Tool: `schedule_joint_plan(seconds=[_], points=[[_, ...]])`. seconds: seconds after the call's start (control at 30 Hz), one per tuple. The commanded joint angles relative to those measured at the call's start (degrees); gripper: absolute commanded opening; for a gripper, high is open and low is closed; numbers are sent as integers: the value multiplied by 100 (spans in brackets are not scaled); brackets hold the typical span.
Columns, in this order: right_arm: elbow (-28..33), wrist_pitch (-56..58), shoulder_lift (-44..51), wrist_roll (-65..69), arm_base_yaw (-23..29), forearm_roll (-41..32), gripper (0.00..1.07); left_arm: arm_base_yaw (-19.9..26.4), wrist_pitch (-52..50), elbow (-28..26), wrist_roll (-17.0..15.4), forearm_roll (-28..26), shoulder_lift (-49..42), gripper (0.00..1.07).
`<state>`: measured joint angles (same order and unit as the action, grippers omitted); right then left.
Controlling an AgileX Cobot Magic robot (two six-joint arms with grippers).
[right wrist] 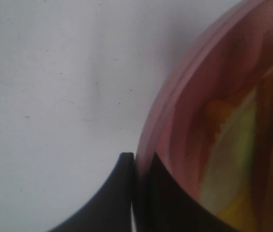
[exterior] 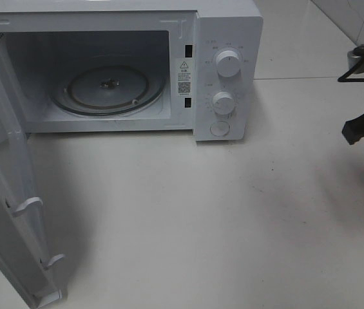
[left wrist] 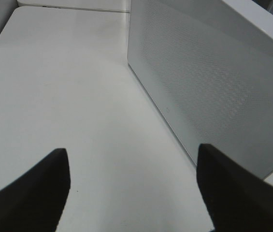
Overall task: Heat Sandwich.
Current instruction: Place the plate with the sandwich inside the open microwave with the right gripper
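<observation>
right gripper (right wrist: 136, 159) pinched nearly closed on the rim of the pink plate (right wrist: 175, 99) holding the sandwich (right wrist: 229, 159), out past the high view's right side, so the open microwave (exterior: 232, 29) lies to its left across the table (exterior: 201, 225); left gripper (left wrist: 131, 148) spread wide, empty, beside the microwave, farther off.

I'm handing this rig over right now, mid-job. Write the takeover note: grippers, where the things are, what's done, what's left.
Left gripper: open, empty, above the table.
Right gripper: shut on the rim of the pink plate, with the sandwich on it. The plate is outside the high view, and whether it is lifted cannot be told.
Microwave: door swung wide open, glass turntable bare.
Done: door open, plate gripped.
Left: set the plate on the turntable, release, shut the door, set the dials.
</observation>
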<state>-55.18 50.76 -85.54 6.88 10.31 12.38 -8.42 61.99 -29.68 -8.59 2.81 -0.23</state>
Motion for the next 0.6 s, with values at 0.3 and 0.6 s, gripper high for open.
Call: schedule_joint_plan(seconds=[0.3,0.6], points=[[23,172,86,-11,1146,143,0,29,-52,6,-6,0,-97,70],[23,166,86,-11,2200,126,0,29,-52,6,-6,0,-97,70]])
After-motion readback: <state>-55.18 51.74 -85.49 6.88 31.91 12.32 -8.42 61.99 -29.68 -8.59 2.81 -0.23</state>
